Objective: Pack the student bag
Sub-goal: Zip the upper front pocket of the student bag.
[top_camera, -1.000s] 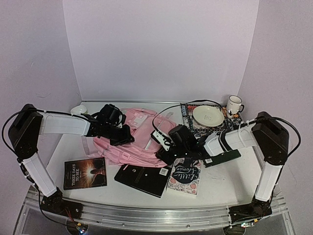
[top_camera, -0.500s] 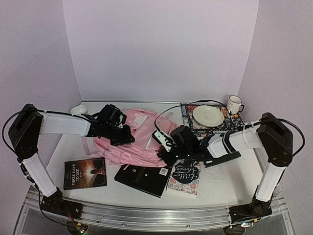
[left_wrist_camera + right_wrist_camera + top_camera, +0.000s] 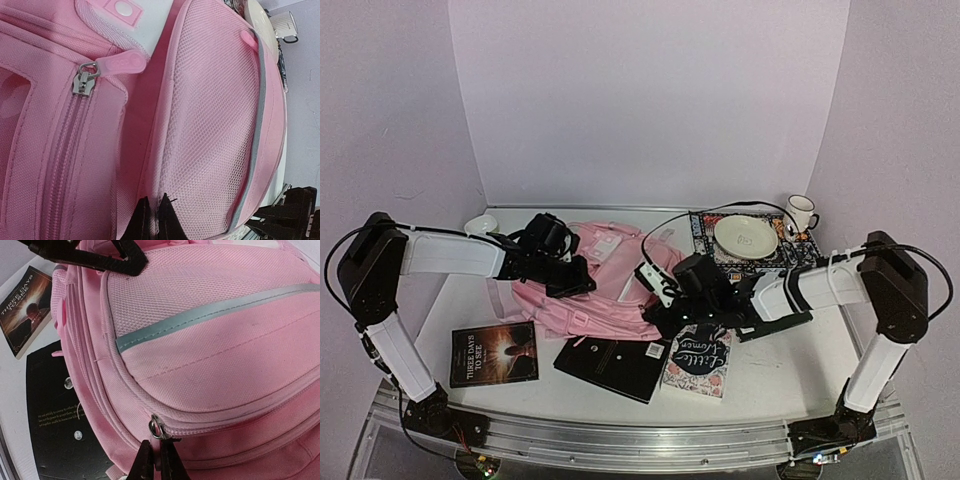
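Two claws clenched on the student bag point(image 3: 610, 285) in the middle of the table point(image 3: 770, 375) — left gripper point(image 3: 154, 220) pinching fabric, right gripper point(image 3: 160, 457) on the zipper slider point(image 3: 156, 428); its arm has barely moved, so unzipping seems hardly begun.

Pink on white, with dark covers around it

The large soft pink fabric backpack point(image 3: 610, 285) has paler pink-white pockets, pink mesh and a grey-blue stripe point(image 3: 200, 315). On the white tabletop point(image 3: 770, 375) are a thin dark paperback book point(image 3: 494, 353) with an orange glow and pale lettering, a flat plain black notebook point(image 3: 615, 365) and a navy book with white script and pink flowers point(image 3: 698, 360). The round cream plate point(image 3: 745, 236) is on a dark, many-coloured patterned mat point(image 3: 704, 226); the white mug point(image 3: 800, 213) has a dark rim.
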Controlling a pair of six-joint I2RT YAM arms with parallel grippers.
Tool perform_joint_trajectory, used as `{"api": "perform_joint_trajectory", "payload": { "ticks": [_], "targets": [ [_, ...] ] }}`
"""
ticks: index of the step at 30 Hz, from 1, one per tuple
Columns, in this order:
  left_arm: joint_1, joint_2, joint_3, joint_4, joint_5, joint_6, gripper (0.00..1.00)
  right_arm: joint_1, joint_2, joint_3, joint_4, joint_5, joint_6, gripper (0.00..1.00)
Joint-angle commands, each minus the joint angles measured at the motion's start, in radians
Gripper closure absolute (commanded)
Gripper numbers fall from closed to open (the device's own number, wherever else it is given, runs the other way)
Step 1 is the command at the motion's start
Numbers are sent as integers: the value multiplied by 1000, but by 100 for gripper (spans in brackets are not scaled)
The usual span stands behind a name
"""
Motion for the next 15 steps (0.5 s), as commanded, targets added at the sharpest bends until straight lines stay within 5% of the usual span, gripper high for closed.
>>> {"api": "perform_joint_trajectory", "payload": {
  "ticks": [1,10,15],
  "targets": [
    [51,-46,12,-13,-77,44,100,-24,-103,25,-185,131,-5,100],
    [127,-45,11,-54,-147,122,100,-92,-155,81,-379,107,8,100],
    [144,-44,30,-66,-136,160,100,-100,-139,120,-420,-44,71,100]
  ]
}}
